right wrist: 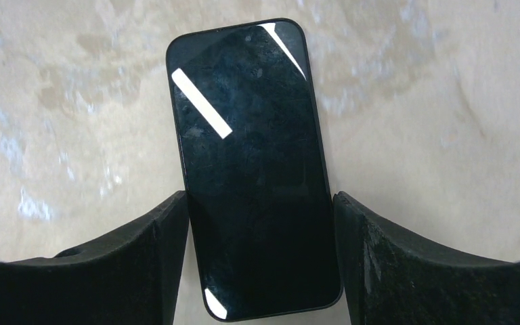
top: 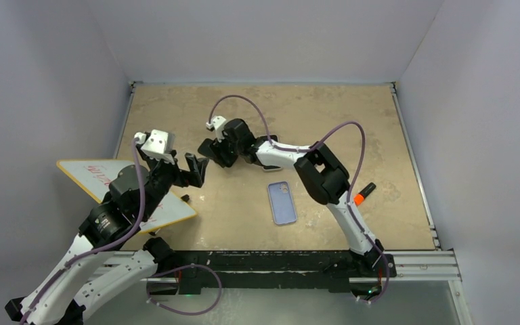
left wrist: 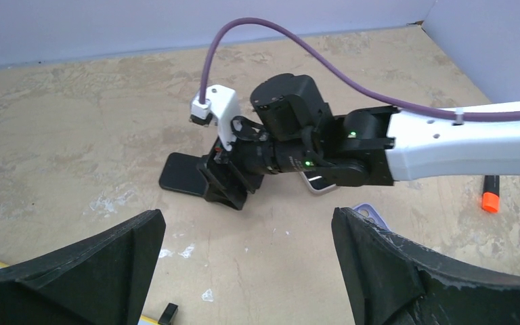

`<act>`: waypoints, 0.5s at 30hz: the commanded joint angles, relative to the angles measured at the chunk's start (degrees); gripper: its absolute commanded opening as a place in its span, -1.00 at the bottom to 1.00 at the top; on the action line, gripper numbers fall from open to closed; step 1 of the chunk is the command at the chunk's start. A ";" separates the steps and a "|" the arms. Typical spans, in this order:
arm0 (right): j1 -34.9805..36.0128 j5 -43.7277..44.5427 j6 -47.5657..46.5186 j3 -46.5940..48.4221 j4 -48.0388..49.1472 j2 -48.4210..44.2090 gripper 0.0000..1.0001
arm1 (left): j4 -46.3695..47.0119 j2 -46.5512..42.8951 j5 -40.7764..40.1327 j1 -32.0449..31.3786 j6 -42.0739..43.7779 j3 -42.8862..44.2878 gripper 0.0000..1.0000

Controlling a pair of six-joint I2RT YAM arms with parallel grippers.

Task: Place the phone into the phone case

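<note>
The far strip of the tabletop (top: 311, 101) lies open from left to right. In the middle the right arm (top: 321, 176) reaches across, its pincer (top: 211, 152) low over the phone (right wrist: 257, 169). The left pincer (top: 184, 169) stands near it, with only a narrow gap between them. The phone case (top: 283, 203) and a marker (top: 362, 195) lie flat on the near right. A whiteboard (top: 84, 172) fills the near left.
</note>
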 commanded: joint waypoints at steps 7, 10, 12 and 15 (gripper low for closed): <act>0.73 7.55 11.65 -21.89 1.01 -16.81 0.04 | 0.62 0.14 -2.00 0.12 -1.38 0.21 0.99; 1.35 9.24 13.69 -26.94 -0.56 -20.99 0.04 | 0.49 -0.71 -2.42 0.16 -1.62 -0.05 0.99; 1.80 10.63 15.59 -29.25 -2.38 -23.92 0.04 | 0.33 -1.09 -2.93 0.12 -1.63 0.01 0.99; 2.16 10.72 19.08 -30.82 -5.34 -26.76 0.05 | 0.22 -1.18 -3.85 0.12 -1.71 0.17 0.99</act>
